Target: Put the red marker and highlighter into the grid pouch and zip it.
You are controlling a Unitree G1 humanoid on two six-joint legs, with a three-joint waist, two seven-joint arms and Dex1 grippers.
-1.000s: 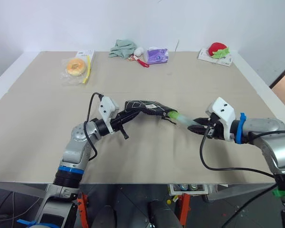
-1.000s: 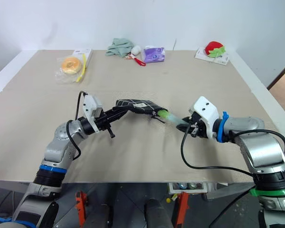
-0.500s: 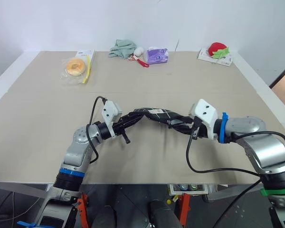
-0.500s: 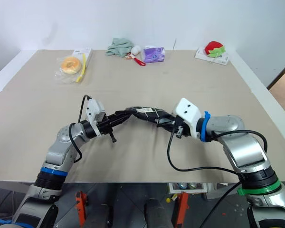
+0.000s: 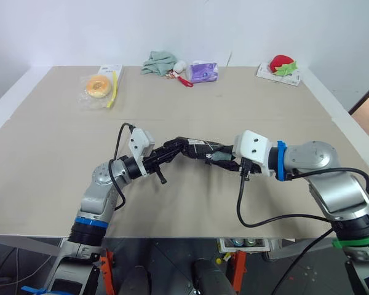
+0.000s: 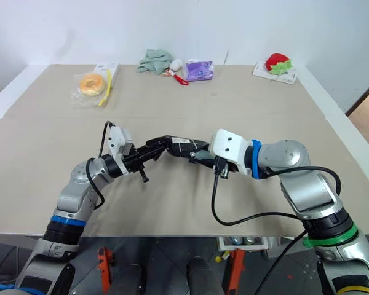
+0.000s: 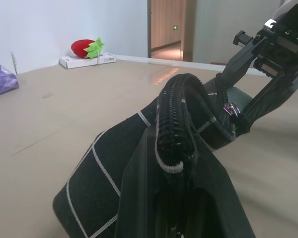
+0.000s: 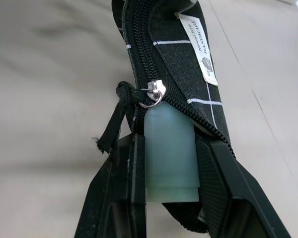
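The grid pouch (image 5: 195,147), black with white lines, hangs above the table between both grippers. My left gripper (image 5: 171,151) is shut on its left end, with the fabric bunched over the fingers (image 7: 139,198). My right gripper (image 8: 171,141) is shut on the pale mint highlighter (image 8: 170,153), whose far end sits inside the pouch's open zipper mouth. The zipper's metal ring (image 8: 154,94) and black pull cord (image 8: 114,124) hang beside the highlighter, and the white label (image 8: 201,49) shows above. The red marker is out of view.
Along the table's far edge lie a bagged doughnut (image 5: 98,86), a green cloth (image 5: 158,62), a thin red-handled tool (image 5: 183,80), a purple packet (image 5: 203,72) and a strawberry toy on a white box (image 5: 281,66). The table's near edge runs below both arms.
My right gripper moved left and rolled, pushing the highlighter from mostly outside the pouch into its mouth. The pouch now reaches farther over the highlighter. My left gripper stayed in place.
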